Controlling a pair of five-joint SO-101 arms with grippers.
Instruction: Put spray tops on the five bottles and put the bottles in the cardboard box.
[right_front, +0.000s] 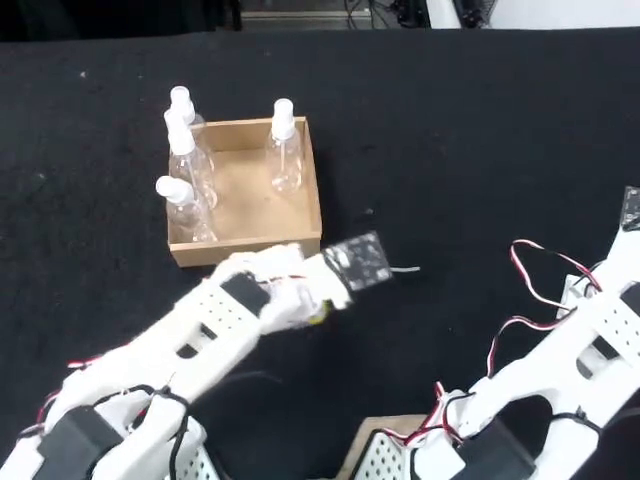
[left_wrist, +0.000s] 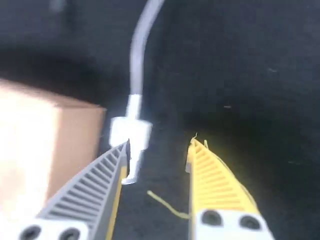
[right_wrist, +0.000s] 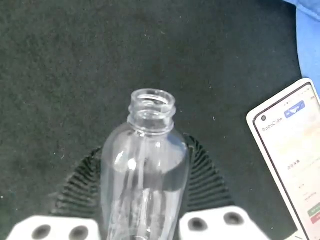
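Four clear bottles with white spray tops stand in the cardboard box (right_front: 300, 228): three (right_front: 186, 150) along one side and one (right_front: 284, 140) at a far corner. My left arm (right_front: 250, 300) ends just outside the box's near corner. Its gripper (left_wrist: 160, 145) is open and low over the black cloth. A loose spray top (left_wrist: 130, 132) lies by the grey finger (left_wrist: 100, 180), its tube (left_wrist: 140, 45) stretching away. The box corner (left_wrist: 55, 140) is beside it. My right gripper (right_wrist: 145, 200) is shut on an uncapped clear bottle (right_wrist: 146, 170) with its neck open.
A phone (right_wrist: 292, 160) lies on the cloth close to the held bottle. The right arm (right_front: 590, 340) with its red and white wires crosses the table's right side. Black cloth covers the whole table, and a small cardboard piece (right_front: 375, 425) sits between the arm bases.
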